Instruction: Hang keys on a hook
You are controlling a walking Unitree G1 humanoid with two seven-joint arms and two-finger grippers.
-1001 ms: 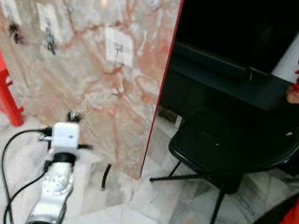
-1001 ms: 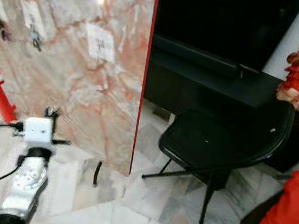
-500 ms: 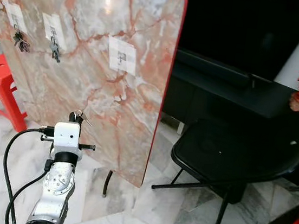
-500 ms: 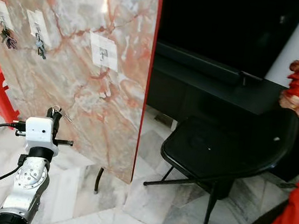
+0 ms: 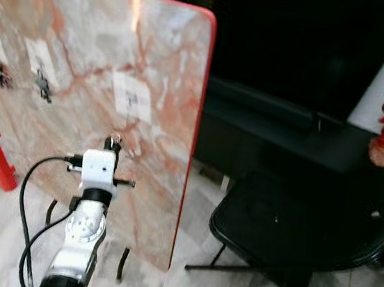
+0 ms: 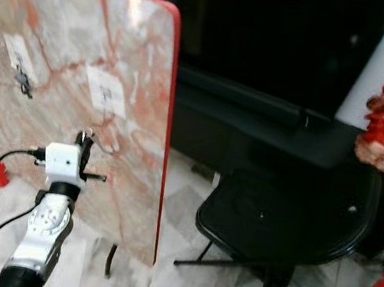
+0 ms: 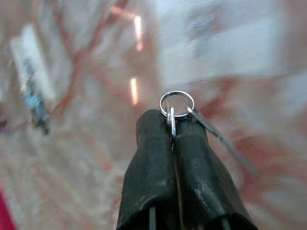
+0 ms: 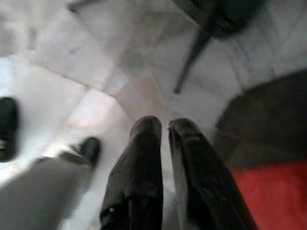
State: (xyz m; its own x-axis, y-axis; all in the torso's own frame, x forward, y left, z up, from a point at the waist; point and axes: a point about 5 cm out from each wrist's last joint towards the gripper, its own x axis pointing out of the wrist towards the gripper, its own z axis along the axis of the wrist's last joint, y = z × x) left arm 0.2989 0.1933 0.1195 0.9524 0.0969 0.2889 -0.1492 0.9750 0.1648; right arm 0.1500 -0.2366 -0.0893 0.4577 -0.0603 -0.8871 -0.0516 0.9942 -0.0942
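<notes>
Keys on a small silver ring (image 7: 177, 106) sit pinched between the tips of the left gripper (image 7: 171, 125), whose two long black fingers are pressed together on the ring, one thin key blade slanting off to the side. That gripper is raised in front of an upright pink-and-red marbled board with a red edge (image 5: 167, 56), just below a white adhesive hook pad (image 5: 132, 97). Two other white pads further left already carry dark keys (image 5: 43, 86). The right gripper (image 8: 165, 125) hangs low over pale marble floor tiles (image 8: 120, 72), fingers narrowly apart, holding nothing. A black round-seated chair (image 6: 295, 216) stands beside the board.
</notes>
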